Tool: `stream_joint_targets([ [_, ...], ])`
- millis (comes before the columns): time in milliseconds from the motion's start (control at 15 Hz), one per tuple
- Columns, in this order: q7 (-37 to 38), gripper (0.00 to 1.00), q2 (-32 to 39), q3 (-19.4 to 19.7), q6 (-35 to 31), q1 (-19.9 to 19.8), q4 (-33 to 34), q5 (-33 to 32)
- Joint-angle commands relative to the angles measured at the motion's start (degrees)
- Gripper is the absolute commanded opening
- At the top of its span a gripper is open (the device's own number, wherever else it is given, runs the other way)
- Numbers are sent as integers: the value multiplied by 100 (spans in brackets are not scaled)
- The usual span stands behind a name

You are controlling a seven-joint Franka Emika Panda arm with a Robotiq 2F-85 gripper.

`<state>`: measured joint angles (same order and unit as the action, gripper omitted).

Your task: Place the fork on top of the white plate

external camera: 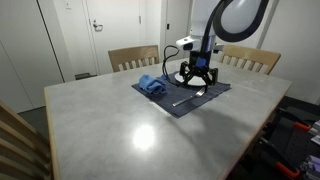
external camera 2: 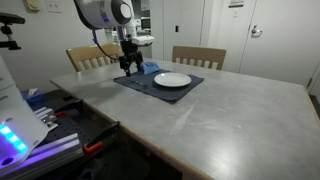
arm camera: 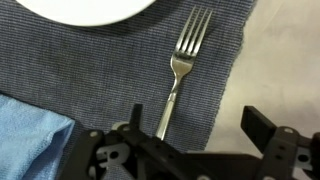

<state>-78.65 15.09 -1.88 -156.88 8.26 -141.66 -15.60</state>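
Fingers [arm camera: 257, 123] are standing wide open, gripping nothing, straddling the handle of the fork [arm camera: 183, 60], which is lying on the placemat [arm camera: 100, 60] near the white plate [arm camera: 85, 8].

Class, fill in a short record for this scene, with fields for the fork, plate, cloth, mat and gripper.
placemat: dark, on the table
white plate: on the placemat, nothing on it
fork: flat on the placemat, tines toward the white plate, not on it
blue cloth: on the placemat, beside the fork's handle
gripper: open, above the fork's handle, holding nothing
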Motion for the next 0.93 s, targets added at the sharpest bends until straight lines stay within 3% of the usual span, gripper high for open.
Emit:
stream_joint_targets([
  [0, 597, 100, 222, -66, -81, -129, 124, -272],
  [867, 1091, 100, 931, -266, -632, -431, 344, -210],
])
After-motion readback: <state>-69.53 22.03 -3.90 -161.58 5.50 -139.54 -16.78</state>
